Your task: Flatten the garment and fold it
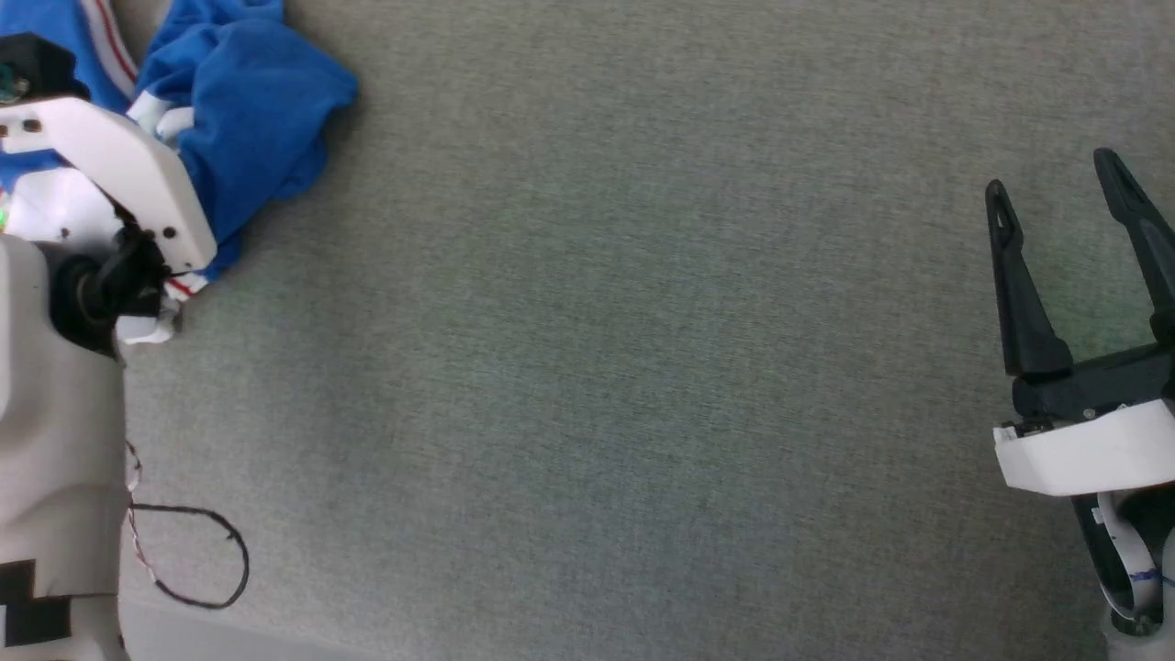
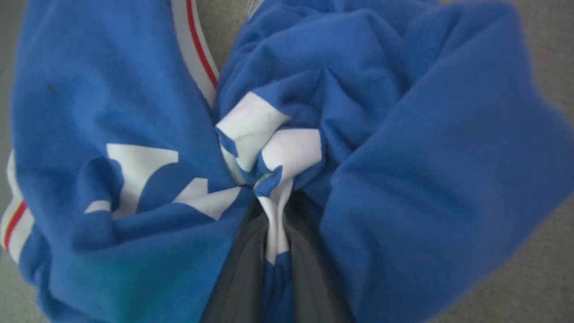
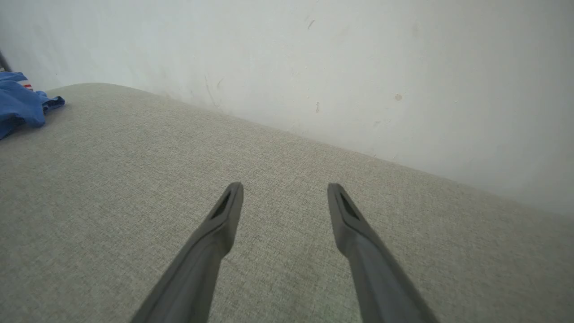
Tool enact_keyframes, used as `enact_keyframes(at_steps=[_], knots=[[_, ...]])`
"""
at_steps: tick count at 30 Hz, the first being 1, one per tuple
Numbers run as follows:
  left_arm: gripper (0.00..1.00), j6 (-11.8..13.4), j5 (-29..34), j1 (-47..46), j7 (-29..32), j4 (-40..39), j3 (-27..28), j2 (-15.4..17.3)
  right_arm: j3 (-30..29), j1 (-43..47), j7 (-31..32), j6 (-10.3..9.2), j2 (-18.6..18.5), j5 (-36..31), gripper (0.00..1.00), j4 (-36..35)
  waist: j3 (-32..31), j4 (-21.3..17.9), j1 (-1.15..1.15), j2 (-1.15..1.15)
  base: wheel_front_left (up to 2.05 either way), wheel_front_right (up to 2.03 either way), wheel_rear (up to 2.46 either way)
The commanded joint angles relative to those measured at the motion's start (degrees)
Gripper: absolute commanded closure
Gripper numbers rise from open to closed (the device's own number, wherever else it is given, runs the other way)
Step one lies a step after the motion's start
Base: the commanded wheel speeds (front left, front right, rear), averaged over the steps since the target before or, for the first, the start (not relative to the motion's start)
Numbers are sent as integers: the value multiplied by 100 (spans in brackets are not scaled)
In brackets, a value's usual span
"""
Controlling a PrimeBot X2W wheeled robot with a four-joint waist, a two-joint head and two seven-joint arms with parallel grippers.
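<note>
- The garment [image 1: 248,110] lies crumpled in a blue heap at the far left of the grey fabric-covered worktop [image 1: 597,367], partly behind the robot's left arm [image 1: 55,413].
- From the left wrist view, the left hand [image 2: 276,202] is pinching a gathered fold of the garment. A twisted strip of white and blue cloth runs down between its two dark fingers [image 2: 237,273], and the rest of the shirt billows out around them.
- White blocks of the print [image 2: 139,170] show on the blue cloth to one side of the grip. A red-and-white striped trim [image 2: 197,49] runs along an edge above it.
- The right hand [image 1: 1051,174] is well apart from the garment, at the far right over bare worktop. Its fingers are spread wide with nothing between them.
- In the right wrist view the same spread fingers [image 3: 215,233] point across the worktop towards a pale wall [image 3: 314,54], and a corner of the blue garment [image 3: 22,105] shows at the far left edge.
- A thin dark cable [image 1: 220,551] loops over the worktop beside the left arm.
</note>
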Motion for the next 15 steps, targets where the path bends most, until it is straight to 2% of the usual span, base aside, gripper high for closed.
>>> enact_keyframes(at_steps=[1,9,12,15], knots=[[100,18,-17,117,49,45,-17,9,-1,-100,-63,-11,29,32,0,36,15,-95,-1,0,0,0,0],[100,9,97,11,-231,-147,91,403,38,-86,-299,-11,237,63,0,380,-521,-162,-1,0,0,0,0],[100,88,198,-81,-631,-266,212,565,74,-70,-423,-11,346,92,0,575,-829,-216,-1,0,0,0,0],[100,218,90,-224,-857,-303,418,558,50,-3,-549,-11,460,111,0,770,-1176,-273,-1,0,0,0,0]])
